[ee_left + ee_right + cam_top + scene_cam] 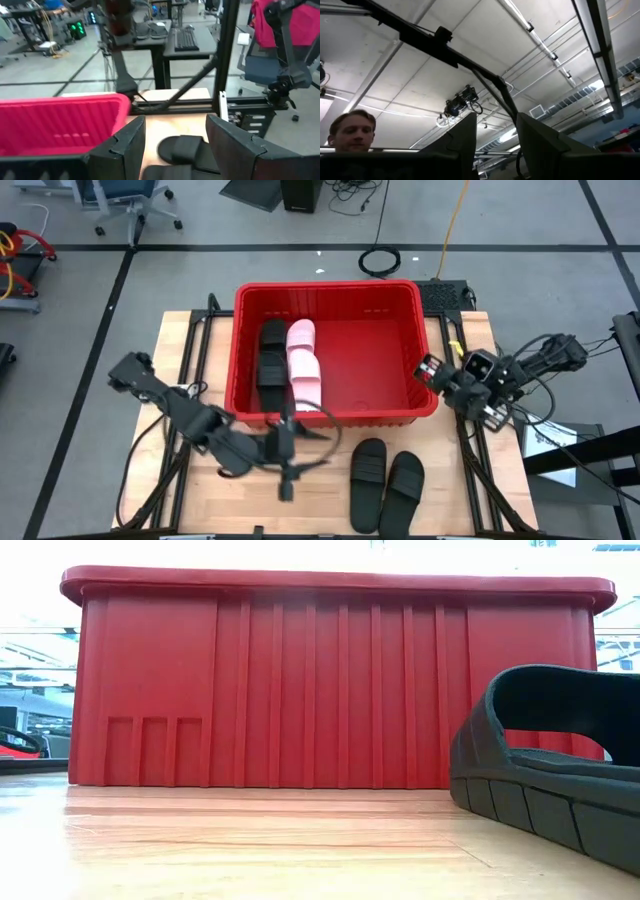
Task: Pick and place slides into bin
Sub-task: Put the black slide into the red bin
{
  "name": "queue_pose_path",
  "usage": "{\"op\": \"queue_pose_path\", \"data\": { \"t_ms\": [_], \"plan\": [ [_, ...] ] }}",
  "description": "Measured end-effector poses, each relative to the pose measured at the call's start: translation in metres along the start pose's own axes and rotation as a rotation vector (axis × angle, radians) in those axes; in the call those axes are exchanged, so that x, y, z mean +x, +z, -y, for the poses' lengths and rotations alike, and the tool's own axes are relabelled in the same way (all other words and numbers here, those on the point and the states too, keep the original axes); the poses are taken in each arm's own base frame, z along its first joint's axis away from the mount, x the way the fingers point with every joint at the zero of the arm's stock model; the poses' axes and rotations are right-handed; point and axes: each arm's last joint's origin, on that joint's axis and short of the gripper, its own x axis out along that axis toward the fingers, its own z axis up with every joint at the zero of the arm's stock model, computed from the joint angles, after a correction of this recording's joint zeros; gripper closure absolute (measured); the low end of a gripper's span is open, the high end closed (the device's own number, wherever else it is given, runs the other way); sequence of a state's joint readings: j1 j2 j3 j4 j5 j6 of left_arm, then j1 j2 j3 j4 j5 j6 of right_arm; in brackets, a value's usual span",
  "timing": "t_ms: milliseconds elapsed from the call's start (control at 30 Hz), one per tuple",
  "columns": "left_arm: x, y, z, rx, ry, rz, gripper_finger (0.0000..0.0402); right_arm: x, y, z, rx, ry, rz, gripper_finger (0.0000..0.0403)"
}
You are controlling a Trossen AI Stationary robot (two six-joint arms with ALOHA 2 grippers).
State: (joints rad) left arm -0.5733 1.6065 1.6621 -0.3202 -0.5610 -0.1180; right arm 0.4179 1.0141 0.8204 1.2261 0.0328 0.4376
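Note:
The red bin (330, 300) stands at the table's far middle. One black slide (271, 356) and one pink slide (305, 360) lie on its floor at the left. Two more black slides (368, 480) (405, 488) lie soles down, side by side, on the table in front of the bin; they also show in the left wrist view (182, 149). My left gripper (318, 448) is open and empty above the table, just left of these slides, its fingers pointing toward the table's right. My right gripper (432, 370) is open and empty by the bin's right wall, tipped up toward the ceiling (495, 122).
The bin's near wall (330, 690) fills the low view, with one black slide (550, 780) in front of it at the right. Cables run along both table sides. A paper (555, 438) lies at the right edge. A person (350, 131) shows in the right wrist view.

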Motion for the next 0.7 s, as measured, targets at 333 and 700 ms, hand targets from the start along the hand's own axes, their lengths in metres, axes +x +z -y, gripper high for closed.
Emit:
{"op": "queue_pose_path", "data": {
  "t_ms": [333, 700],
  "plan": [
    [0.047, -0.013, 0.052, -0.003, -0.034, -0.075, 0.0199, 0.000, -0.029, -0.013, 0.066, -0.026, -0.062, 0.0273],
    [0.089, -0.037, 0.078, -0.014, -0.089, -0.189, 0.0199, -0.002, -0.039, -0.029, 0.132, 0.017, -0.095, 0.0273]
  ]
}}
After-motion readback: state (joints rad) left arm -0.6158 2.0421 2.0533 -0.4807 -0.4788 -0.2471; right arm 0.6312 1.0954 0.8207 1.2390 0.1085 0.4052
